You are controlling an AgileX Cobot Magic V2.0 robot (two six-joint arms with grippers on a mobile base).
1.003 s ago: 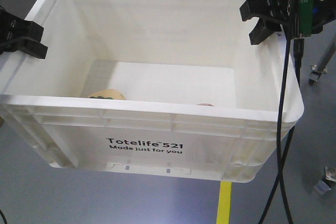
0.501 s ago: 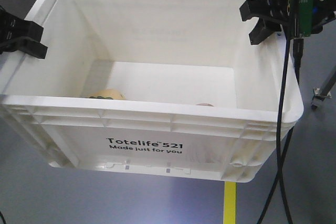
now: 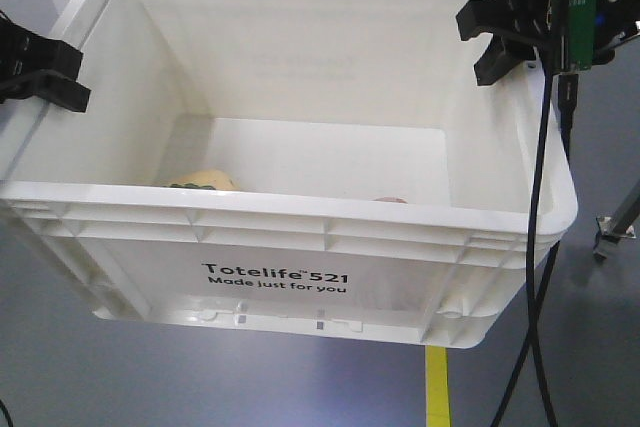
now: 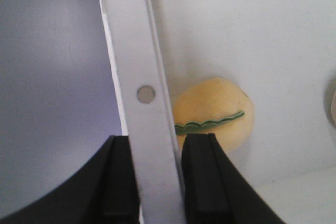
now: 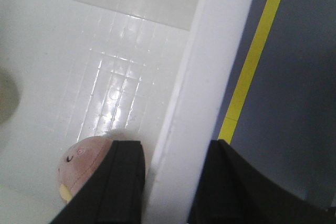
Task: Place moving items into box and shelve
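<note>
The white box (image 3: 300, 205) printed "Totelife 521" hangs above the grey floor, held by both arms. My left gripper (image 3: 50, 77) is shut on the box's left rim (image 4: 142, 51), one finger on each side of it (image 4: 157, 148). My right gripper (image 3: 498, 42) is shut on the right rim (image 5: 210, 51) in the same way (image 5: 176, 153). Two moving items lie on the box floor. The cream-yellow one with a green wavy mark (image 4: 220, 114) sits by the left wall (image 3: 205, 180). The pinkish one (image 5: 84, 163) rests by the right wall, mostly hidden behind the near rim (image 3: 392, 199).
Grey floor lies under the box, crossed by a yellow line (image 3: 437, 387), which also shows in the right wrist view (image 5: 252, 61). A wheeled stand foot (image 3: 603, 237) stands at the right. Black cables (image 3: 535, 247) hang from my right arm past the box's corner.
The box and both grippers keep their places in view. The floor beneath has shifted: the yellow line's far end slid left and the wheeled foot at the right dropped lower.
</note>
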